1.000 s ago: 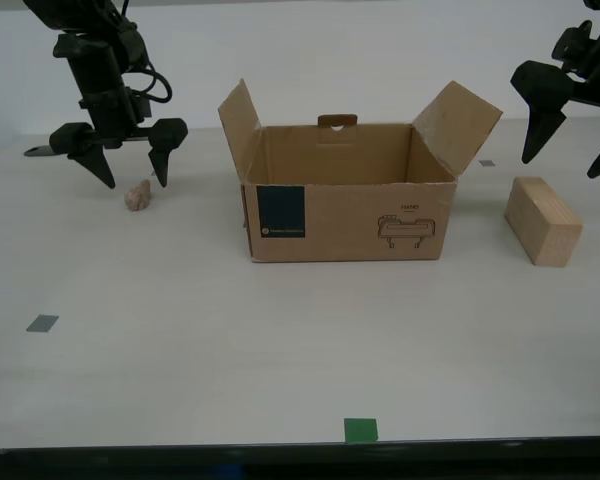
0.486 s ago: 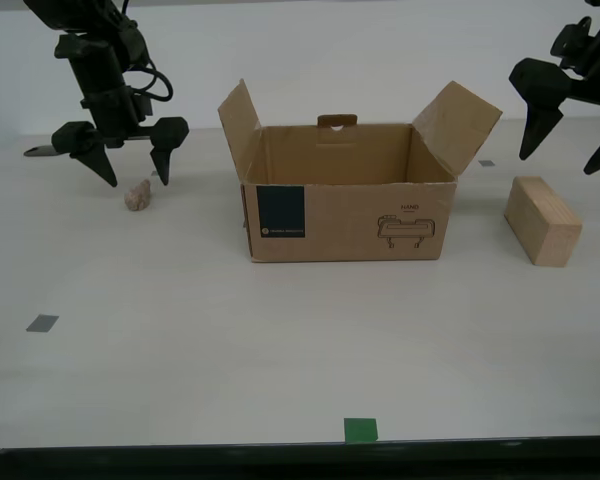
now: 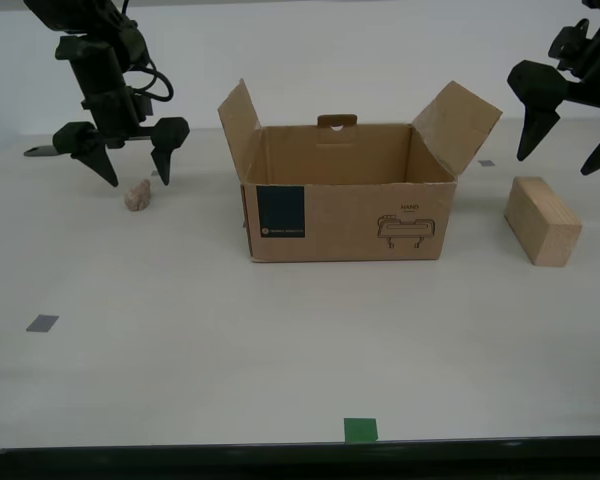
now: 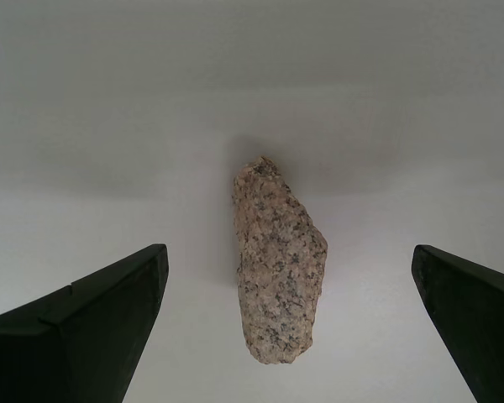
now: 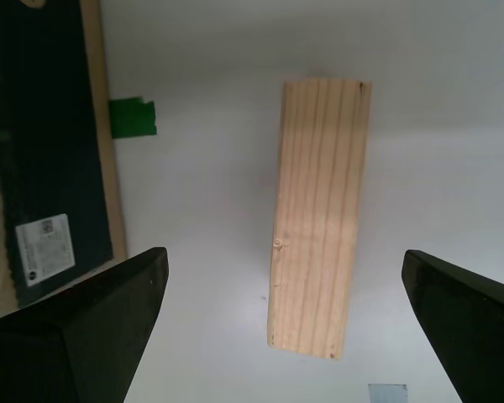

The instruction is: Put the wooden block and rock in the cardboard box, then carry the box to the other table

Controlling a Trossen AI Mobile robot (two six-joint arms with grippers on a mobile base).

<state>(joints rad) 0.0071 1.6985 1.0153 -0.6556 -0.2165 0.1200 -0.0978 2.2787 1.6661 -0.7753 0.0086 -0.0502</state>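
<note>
At the exterior view's left, my second claw (image 3: 132, 166) hangs spread wide just above the rock (image 3: 137, 196) — holding nothing, its two dark fingers apart on either side of the stone. The second wrist view shows the speckled pinkish rock (image 4: 279, 262) lying on the pale bench (image 4: 386, 126), clear of both fingers (image 4: 92, 319). At centre stands the cardboard box (image 3: 345, 205), upright with both side flaps raised, its navy label and line drawing facing the camera; no contents can be seen inside from this angle. From the box, the rock sits at about 9 o'clock and the wooden block (image 3: 542, 220) at about 3 o'clock, both well apart from it. At the exterior view's right, my first claw (image 3: 567, 153) hovers opened wide above the block — empty too. The first wrist view shows the grained block (image 5: 319, 218) lying flat between the spread fingers (image 5: 84, 327), untouched.
</note>
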